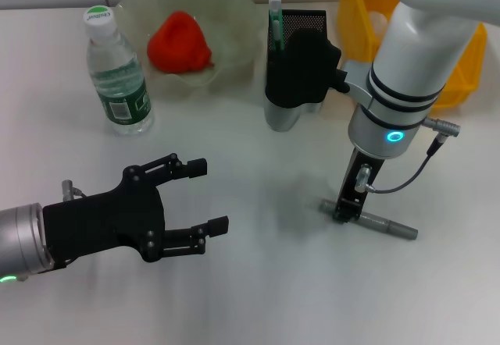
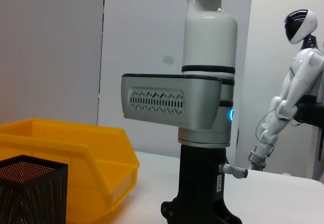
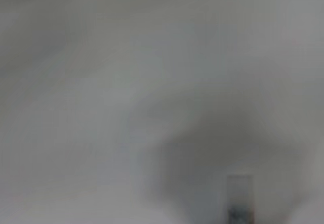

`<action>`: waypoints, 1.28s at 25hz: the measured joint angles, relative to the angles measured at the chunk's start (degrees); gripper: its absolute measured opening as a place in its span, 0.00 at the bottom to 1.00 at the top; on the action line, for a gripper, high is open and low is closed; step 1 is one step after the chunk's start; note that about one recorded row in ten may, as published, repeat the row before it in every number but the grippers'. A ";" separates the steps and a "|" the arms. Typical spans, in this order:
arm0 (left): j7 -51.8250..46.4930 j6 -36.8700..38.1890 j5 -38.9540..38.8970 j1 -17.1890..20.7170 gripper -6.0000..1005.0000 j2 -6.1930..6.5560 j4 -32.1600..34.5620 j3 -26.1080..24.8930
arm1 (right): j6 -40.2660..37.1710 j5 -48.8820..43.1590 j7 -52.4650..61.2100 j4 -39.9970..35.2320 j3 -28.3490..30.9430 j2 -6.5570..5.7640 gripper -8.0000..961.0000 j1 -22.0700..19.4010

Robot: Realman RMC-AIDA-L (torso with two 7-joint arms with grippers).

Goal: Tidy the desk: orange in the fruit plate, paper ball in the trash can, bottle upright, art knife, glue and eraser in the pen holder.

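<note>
A white worktop (image 1: 258, 298) carries everything. A yellow plastic bin (image 1: 461, 64) sits at its far right corner, seen again from the left wrist view just behind a black mesh container. Beyond the worktop's edge, against a pale wall, stands a small white humanoid robot (image 2: 288, 107) with a black faceplate

Clear plastic water bottle (image 1: 117, 76); translucent glossy fruit plate (image 1: 226, 37); black metal-mesh pen holder (image 1: 301, 44); glossy yellow plastic bin (image 2: 96, 158); smooth matt white desk (image 1: 258, 290).
</note>
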 joint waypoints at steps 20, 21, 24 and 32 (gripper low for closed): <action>0.00 -0.06 -0.07 -0.09 0.86 -0.09 0.00 -0.23 | 0.10 0.14 -3.55 -6.47 13.73 -0.52 0.15 -2.45; 0.01 -0.05 -0.07 -0.10 0.86 -0.10 0.00 -0.39 | 0.10 0.14 -3.55 -6.47 13.73 -0.52 0.15 -2.45; 0.05 -0.05 -0.10 -0.09 0.86 -0.09 0.00 -1.93 | 0.36 1.16 -7.07 -7.48 20.55 -0.53 0.15 -3.51; 0.67 -0.22 -0.18 -0.09 0.86 -0.24 -0.20 -4.23 | 0.80 13.04 -22.33 -7.58 35.13 -0.72 0.15 -7.16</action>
